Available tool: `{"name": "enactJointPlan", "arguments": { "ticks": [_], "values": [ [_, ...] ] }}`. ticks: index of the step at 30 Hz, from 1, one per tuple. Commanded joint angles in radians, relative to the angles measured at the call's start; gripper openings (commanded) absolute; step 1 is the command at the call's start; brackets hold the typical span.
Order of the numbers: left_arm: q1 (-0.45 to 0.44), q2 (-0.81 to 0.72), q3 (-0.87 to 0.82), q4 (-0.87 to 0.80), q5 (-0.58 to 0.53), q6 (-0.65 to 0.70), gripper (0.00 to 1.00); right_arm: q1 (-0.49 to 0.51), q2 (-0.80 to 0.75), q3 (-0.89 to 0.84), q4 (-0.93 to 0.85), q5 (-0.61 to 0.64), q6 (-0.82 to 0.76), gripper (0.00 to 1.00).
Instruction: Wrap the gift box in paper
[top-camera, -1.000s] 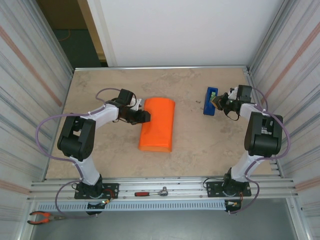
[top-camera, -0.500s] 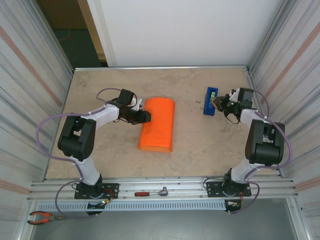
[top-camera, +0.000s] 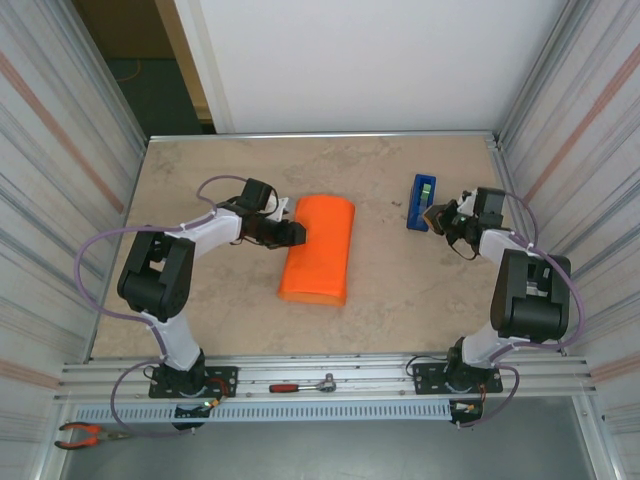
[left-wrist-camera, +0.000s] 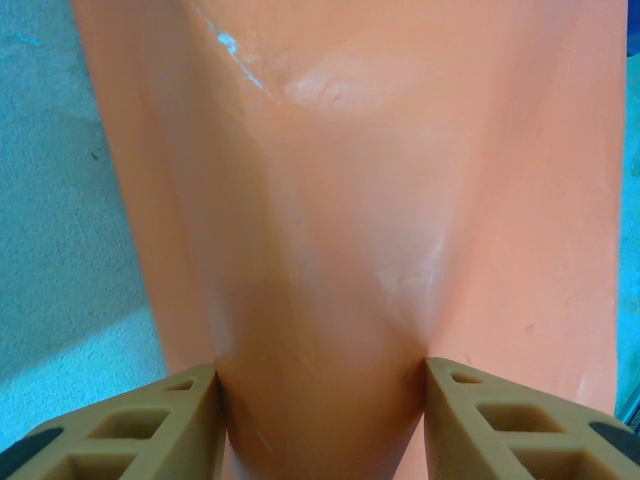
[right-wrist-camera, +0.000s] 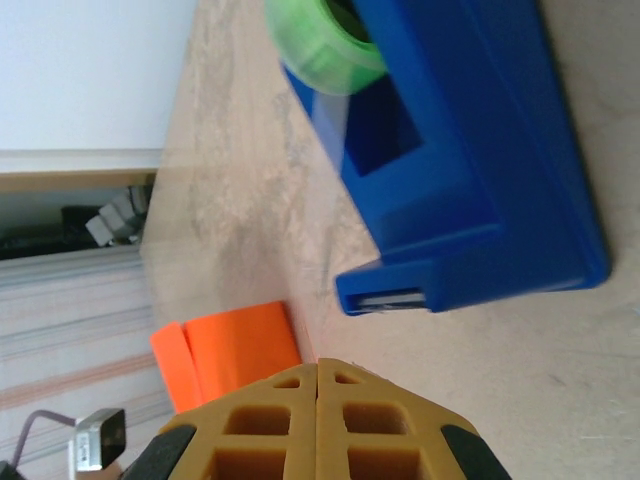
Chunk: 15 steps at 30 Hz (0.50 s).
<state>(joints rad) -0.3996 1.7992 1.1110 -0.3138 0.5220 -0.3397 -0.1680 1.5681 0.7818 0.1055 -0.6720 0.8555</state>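
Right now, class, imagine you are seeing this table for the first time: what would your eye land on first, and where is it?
The orange paper, folded into a long bundle at the middle of the table, stands out most, with the left gripper half open around its left edge. Next comes the blue tape dispenser with its green roll toward the far right, the right gripper shut just beside it.

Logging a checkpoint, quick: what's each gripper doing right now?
Left gripper: half open around the paper.
Right gripper: closed, holding nothing.
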Motion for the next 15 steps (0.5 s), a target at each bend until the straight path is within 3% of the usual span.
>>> {"name": "enactJointPlan", "arguments": {
  "ticks": [1, 15],
  "values": [
    [-0.03, 0.09, -0.055, -0.154, -0.131, 0.035, 0.49, 0.009, -0.024, -0.033, -0.007, 0.004, -0.002, 0.0],
    [-0.03, 0.088, -0.055, -0.157, -0.133, 0.035, 0.49, 0.013, 0.14, -0.074, 0.095, 0.063, 0.035, 0.0]
  ]
}}
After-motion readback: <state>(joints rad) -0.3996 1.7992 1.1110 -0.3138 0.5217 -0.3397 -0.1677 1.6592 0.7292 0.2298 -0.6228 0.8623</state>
